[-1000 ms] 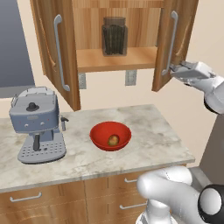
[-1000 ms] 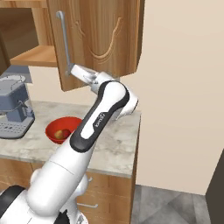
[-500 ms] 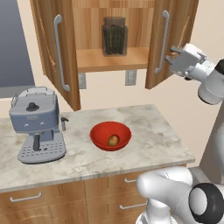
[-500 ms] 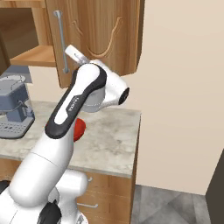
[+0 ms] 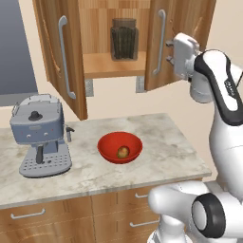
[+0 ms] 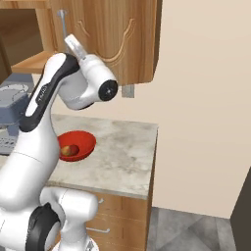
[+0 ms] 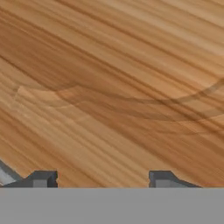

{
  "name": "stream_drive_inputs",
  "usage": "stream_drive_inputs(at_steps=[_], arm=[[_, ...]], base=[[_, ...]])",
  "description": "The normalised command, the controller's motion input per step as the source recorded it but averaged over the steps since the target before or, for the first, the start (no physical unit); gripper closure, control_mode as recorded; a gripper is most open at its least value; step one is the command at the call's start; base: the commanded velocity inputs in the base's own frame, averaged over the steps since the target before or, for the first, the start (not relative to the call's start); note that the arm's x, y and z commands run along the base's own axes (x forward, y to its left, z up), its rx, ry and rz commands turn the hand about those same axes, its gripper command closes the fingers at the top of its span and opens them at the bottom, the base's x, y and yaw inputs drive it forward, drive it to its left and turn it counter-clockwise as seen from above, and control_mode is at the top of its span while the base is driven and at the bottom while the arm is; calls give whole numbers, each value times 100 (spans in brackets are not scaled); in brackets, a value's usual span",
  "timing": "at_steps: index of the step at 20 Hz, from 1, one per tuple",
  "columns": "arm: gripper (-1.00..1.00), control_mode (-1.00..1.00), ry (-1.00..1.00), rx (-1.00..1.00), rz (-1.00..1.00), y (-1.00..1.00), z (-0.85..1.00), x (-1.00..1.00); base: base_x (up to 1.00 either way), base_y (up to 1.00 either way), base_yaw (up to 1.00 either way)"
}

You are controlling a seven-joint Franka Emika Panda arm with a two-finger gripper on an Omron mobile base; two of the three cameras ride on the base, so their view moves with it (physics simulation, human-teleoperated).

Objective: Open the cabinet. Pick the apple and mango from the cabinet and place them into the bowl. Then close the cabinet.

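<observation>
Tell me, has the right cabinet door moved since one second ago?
Yes. In the left base view, the right door has swung leftward toward the dark jar, narrowing the opening, with the gripper pressed against it.

The cabinet hangs with both doors swung out, the right door only partly open, each carrying a long silver bar handle. A dark jar stands on the shelf inside. The pincer sits against the outer face of the right door, just beside its handle, fingers spread apart and clasping nothing. Below, on the marble counter, a red bowl holds a small yellowish fruit. A grey coffee machine stands to the bowl's left, apart from it.
</observation>
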Motion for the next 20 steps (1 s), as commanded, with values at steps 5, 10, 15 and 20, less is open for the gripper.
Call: stream_drive_inputs(at_steps=[5, 10, 15, 20], arm=[[-100, -100, 24, 0, -13, 0, 0, 91], [-100, -100, 20, 0, -11, 0, -2, 80], [-100, -100, 14, 0, -12, 0, -20, 75], [-100, -100, 6, 0, -13, -2, -35, 64]], base=[[0, 0, 0], [0, 0, 0], [0, 0, 0], [0, 0, 0]])
